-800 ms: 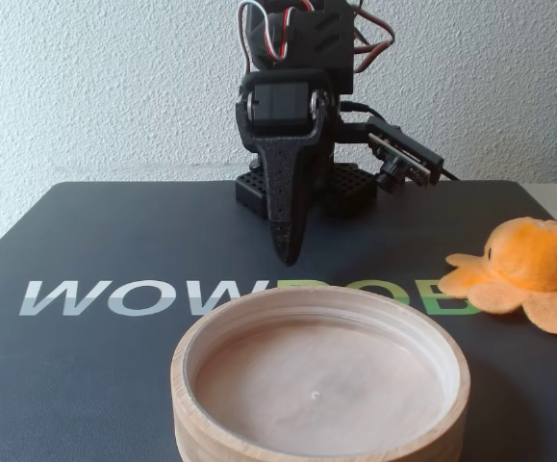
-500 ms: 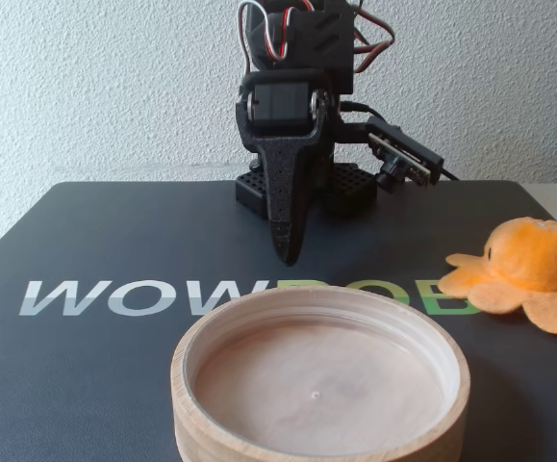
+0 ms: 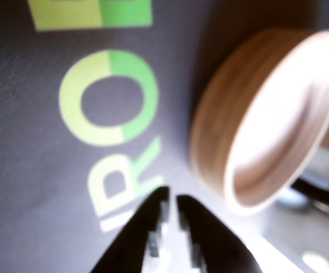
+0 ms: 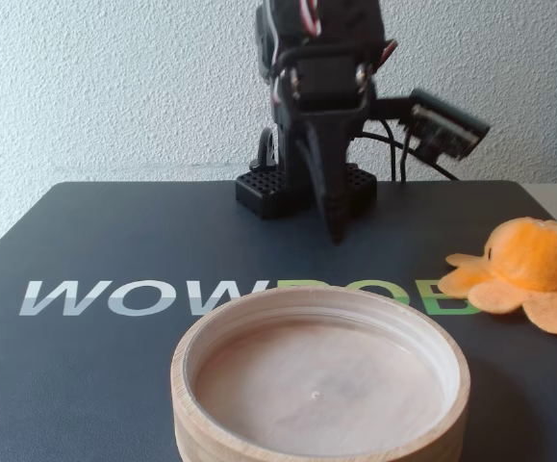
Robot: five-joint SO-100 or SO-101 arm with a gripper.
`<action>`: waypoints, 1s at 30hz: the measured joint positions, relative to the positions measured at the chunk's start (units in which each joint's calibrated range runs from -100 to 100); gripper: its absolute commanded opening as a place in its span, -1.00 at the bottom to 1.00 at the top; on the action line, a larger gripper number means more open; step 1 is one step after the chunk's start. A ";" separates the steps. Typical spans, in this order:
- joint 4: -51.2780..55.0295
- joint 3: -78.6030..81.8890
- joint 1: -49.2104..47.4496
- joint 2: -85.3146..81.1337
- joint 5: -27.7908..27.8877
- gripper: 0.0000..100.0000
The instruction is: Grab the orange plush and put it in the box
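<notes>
The orange plush (image 4: 523,269) is an octopus toy lying on the dark mat at the right of the fixed view; it is out of the wrist view. The box (image 4: 187,371), a round light-wood bowl, stands empty at the front centre, and its side wall (image 3: 221,125) shows at the right of the wrist view. My gripper (image 4: 337,234) points straight down above the mat behind the box, left of the plush and apart from both. Its jaws are together and empty. In the wrist view the gripper (image 3: 171,198) enters from the bottom edge.
A dark mat (image 4: 114,231) with "WOWROBO" lettering (image 4: 143,296) covers the table. The arm's black base (image 4: 302,188) stands at the mat's far edge before a white textured wall. A camera module (image 4: 446,125) sticks out to the right of the arm.
</notes>
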 measured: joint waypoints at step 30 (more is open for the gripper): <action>-21.92 -35.38 -42.52 75.88 -32.68 -0.88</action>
